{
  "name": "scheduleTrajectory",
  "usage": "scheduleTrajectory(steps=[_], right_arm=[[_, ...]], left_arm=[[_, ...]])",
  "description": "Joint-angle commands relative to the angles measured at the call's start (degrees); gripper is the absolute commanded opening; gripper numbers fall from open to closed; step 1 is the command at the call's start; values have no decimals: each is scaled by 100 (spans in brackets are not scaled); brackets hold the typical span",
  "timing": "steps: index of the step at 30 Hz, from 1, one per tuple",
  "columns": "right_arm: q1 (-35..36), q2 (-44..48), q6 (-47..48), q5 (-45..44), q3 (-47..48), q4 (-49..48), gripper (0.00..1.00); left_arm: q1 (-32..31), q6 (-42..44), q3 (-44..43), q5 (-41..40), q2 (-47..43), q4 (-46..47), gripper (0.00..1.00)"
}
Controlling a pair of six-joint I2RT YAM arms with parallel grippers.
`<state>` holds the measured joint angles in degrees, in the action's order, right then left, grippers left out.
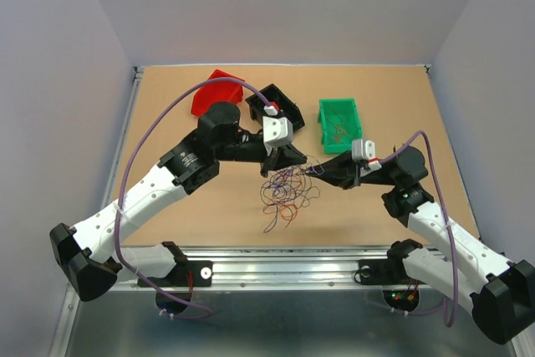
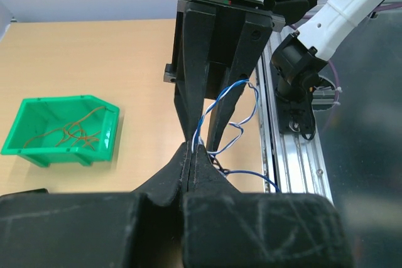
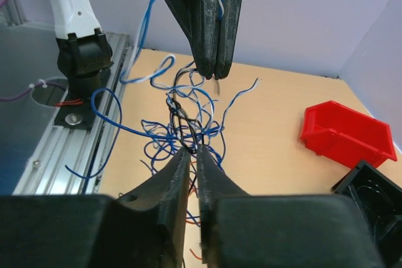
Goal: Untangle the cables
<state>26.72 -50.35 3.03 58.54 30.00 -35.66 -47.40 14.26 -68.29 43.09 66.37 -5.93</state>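
The cables (image 1: 287, 188) are a loose tangle of blue, purple, red and black strands hanging in the air below my two grippers. My left gripper (image 1: 301, 159) is shut on a blue-and-white strand (image 2: 217, 108) and holds it up off the table; its jaw tips show in the left wrist view (image 2: 191, 149). My right gripper (image 1: 315, 172) faces it closely. In the right wrist view its jaws (image 3: 193, 150) are nearly closed on black and blue strands (image 3: 179, 114) of the tangle. The left gripper's fingers (image 3: 210, 23) hang just above and ahead of it.
A green bin (image 1: 339, 124) holding orange strands stands at the back right and shows in the left wrist view (image 2: 63, 131). A black bin (image 1: 280, 104) and a red bin (image 1: 216, 94) stand behind the left arm. A metal rail (image 1: 284, 267) runs along the near edge.
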Motion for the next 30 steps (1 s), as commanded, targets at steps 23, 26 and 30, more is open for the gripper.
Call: scheduleTrajectory(steps=[23,26,30], right_arm=[[44,-185,-285,-985,76,-319,64],[35,-440,-478,-994,208,-319,69],[35,-607,-584,-871,331,-371,71]], left_arm=[[662,-556,255,-100,-801,1139,0],[662,-565,229,103,-687,1068,0],[653,-539,229,103,-616,1059,0]])
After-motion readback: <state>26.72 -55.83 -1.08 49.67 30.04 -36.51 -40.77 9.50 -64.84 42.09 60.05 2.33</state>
